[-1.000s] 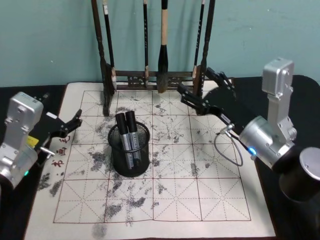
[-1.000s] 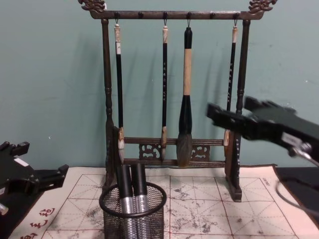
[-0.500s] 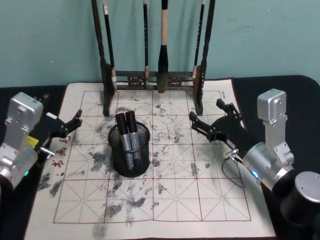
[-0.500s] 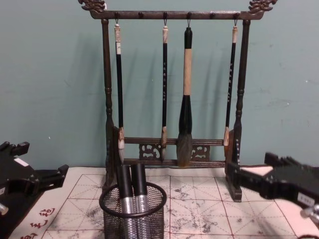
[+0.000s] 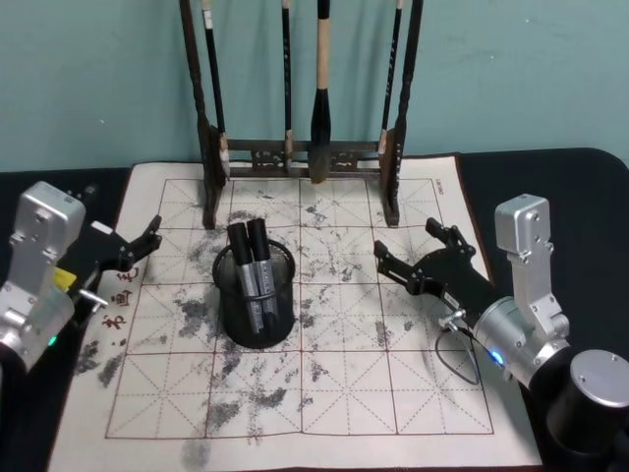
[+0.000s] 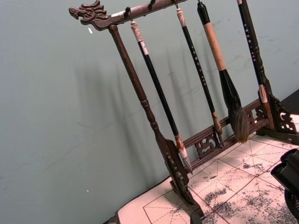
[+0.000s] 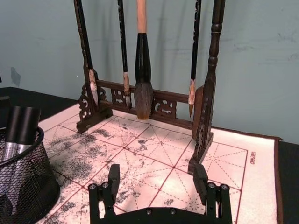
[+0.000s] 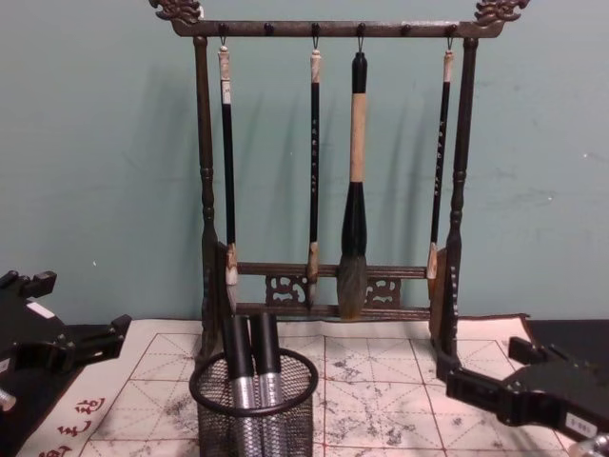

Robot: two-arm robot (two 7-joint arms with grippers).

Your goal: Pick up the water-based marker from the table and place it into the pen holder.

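Teal wall rises behind a dark tabletop (image 5: 580, 187) covered by a whitish felt calligraphy mat (image 5: 344, 393) with red grid lines, grey ink smudges and red characters at its left edge. At the back of the mat stands a tall dark wooden brush rack (image 8: 328, 171) hung with four calligraphy brushes.

On the left-centre of the mat sits the small black wire-mesh pen holder (image 5: 256, 310) with a thick round rim. Two water-based markers with black caps and silver barrels (image 5: 251, 265) stand inside it, side by side and leaning slightly toward the rack.

The right gripper (image 5: 425, 251) hovers low over the right part of the mat, well apart from the holder, its black fingers (image 7: 113, 176) spread wide with nothing between them. The left gripper (image 5: 145, 241) rests at the mat's left edge, near the red characters, its fingers parted and empty.
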